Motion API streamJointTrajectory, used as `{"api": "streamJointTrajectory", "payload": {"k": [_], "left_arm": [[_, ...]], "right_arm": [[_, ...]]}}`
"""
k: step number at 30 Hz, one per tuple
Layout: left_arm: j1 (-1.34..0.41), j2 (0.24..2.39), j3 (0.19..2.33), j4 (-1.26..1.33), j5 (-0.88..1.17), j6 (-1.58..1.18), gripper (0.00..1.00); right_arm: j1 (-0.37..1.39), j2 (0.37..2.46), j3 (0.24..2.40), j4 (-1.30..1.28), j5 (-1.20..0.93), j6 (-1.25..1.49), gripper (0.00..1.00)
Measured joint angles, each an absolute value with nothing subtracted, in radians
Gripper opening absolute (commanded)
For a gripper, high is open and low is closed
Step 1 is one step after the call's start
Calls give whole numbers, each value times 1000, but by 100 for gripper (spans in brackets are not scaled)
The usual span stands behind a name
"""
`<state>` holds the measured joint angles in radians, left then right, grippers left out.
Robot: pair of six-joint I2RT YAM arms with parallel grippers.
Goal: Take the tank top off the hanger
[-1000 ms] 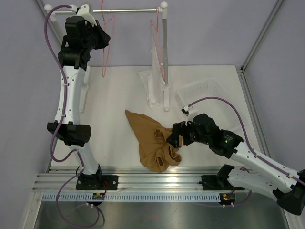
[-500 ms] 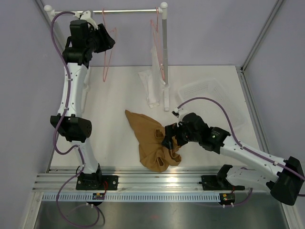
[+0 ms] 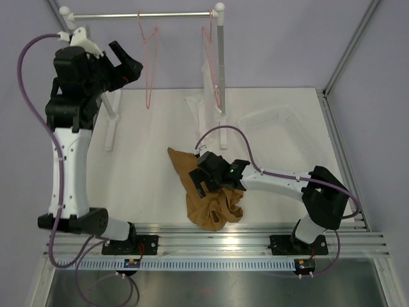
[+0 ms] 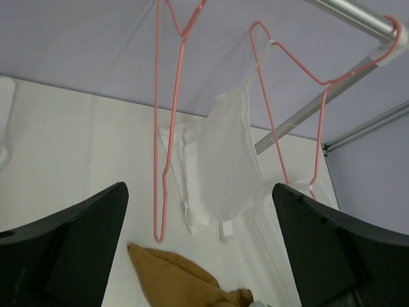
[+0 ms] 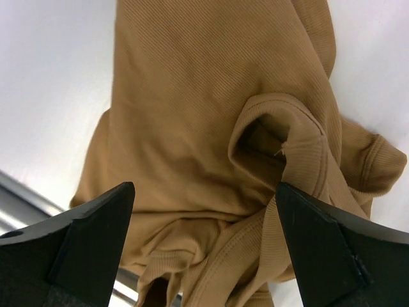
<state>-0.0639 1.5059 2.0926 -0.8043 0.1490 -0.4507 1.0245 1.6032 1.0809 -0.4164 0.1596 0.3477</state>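
Note:
The tan tank top (image 3: 206,195) lies crumpled on the table near the front edge, off any hanger. The bare pink hanger (image 3: 148,61) hangs from the rail by its hook, with nothing on it. My left gripper (image 3: 132,57) is open, up high just left of that hanger and apart from it. In the left wrist view the hanger (image 4: 158,134) hangs ahead and a corner of the tank top (image 4: 176,281) shows below, between my open fingers (image 4: 77,243). My right gripper (image 3: 202,179) hovers open over the tank top (image 5: 211,121), holding nothing.
A second pink hanger (image 4: 291,83) carries a white sheer garment (image 3: 208,102) at the rail's right end, beside the rack post (image 3: 221,77). A white mesh basket (image 3: 278,125) sits at the back right. The rack's left foot (image 3: 112,128) stands under my left arm.
My left gripper has opened, let go of the hanger and drawn back to the left; the hanger now hangs free. My right gripper, still open, has slid left over the tank top.

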Motion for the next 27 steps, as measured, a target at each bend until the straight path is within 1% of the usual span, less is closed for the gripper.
{"api": "streamJointTrajectory", "payload": {"k": [6, 7, 8, 10, 12, 13, 14, 15, 16, 21, 24, 27], "left_arm": [[-63, 1116, 1721, -821, 75, -481, 99], [-63, 1066, 1673, -823, 64, -480, 99], [-63, 1020, 1633, -832, 52, -479, 99], [-63, 960, 1583, -852, 31, -470, 99], [-63, 901, 1530, -866, 7, -451, 99], [-62, 874, 1498, -876, -4, -439, 99], [-62, 861, 1481, -879, -9, -435, 99], [-62, 834, 1449, -883, -15, -420, 99], [-61, 804, 1412, -881, -20, -408, 99], [-61, 636, 1150, -844, -27, -364, 99], [-61, 566, 994, -817, -40, -352, 99], [-61, 550, 888, -805, -67, -347, 99]], "right_arm": [[1039, 1769, 1142, -416, 224, 321, 99], [1039, 1795, 1145, -416, 229, 319, 98], [1040, 1815, 1146, -416, 233, 317, 95], [1041, 1841, 1150, -409, 234, 317, 79], [1046, 1844, 1151, -398, 237, 316, 57], [1049, 1848, 1151, -390, 234, 318, 32], [1054, 1850, 1152, -382, 235, 316, 21], [1060, 1851, 1152, -377, 236, 315, 2], [1066, 1851, 1152, -376, 240, 313, 0], [1071, 1814, 1151, -409, 257, 309, 0], [1072, 1720, 1152, -476, 286, 303, 0], [1072, 1581, 1185, -569, 349, 290, 0]]}}
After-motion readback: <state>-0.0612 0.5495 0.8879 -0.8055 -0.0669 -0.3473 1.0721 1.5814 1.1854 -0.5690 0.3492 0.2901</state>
